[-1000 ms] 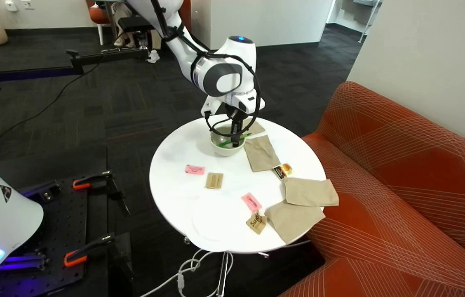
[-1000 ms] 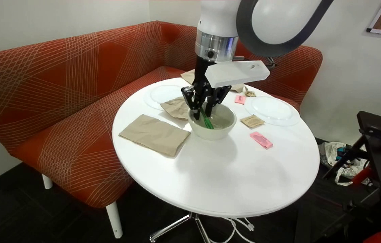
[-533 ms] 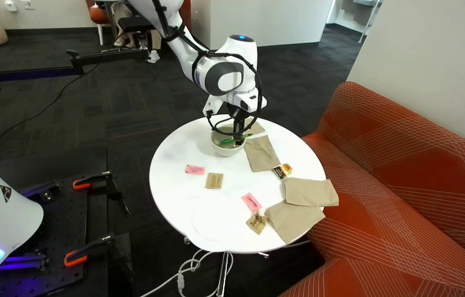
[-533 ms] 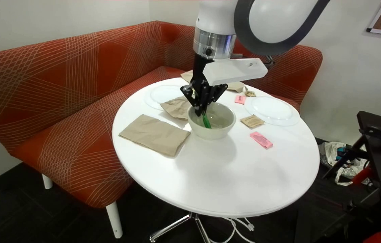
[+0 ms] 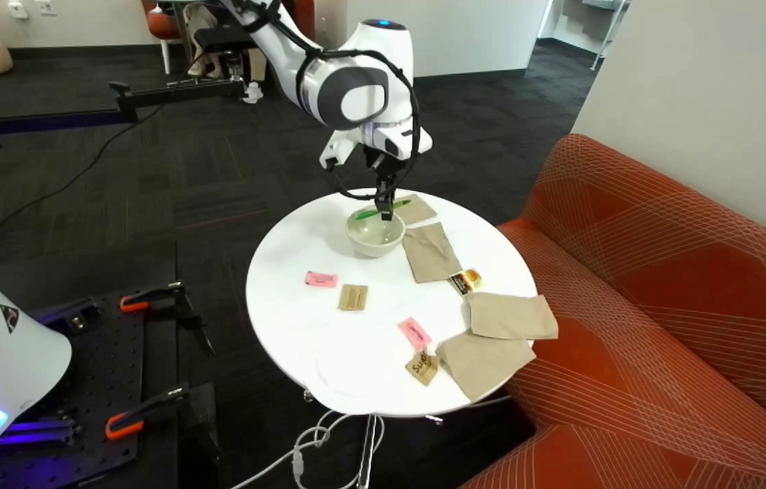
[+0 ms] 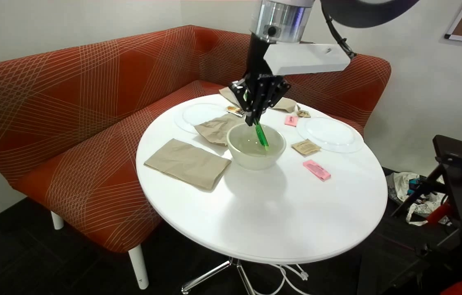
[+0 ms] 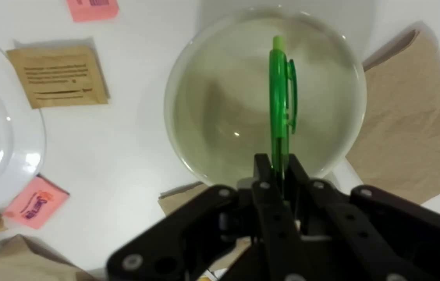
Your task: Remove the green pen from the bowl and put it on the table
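Note:
The green pen [image 7: 278,93] is held in my gripper [image 7: 278,160], whose black fingers are shut on the middle part of it. It also shows in both exterior views, as the pen [image 5: 367,214] and the pen [image 6: 261,135]. The pen is over the whitish bowl [image 7: 188,128], raised off the bowl's floor. The bowl [image 6: 253,162] stands upright on the round white table [image 6: 317,229]. The fingertips [image 5: 386,216] are near the height of the bowl's rim, at its far side in that exterior view. The pen's gripped middle is partly hidden between the fingers.
Tan napkins [image 5: 432,251] lie beside the bowl and at the table's edge [image 5: 512,316]. Pink packets [image 6: 317,170] and a tan packet [image 6: 306,147] lie on the table. A clear plate [image 6: 329,134] lies flat there. A red bench [image 5: 600,319] borders the table.
A second ago the fingers stood apart around the pen inside the bowl. They closed on it by half a second ago. Now my gripper and the pen have moved up; the bowl stayed.

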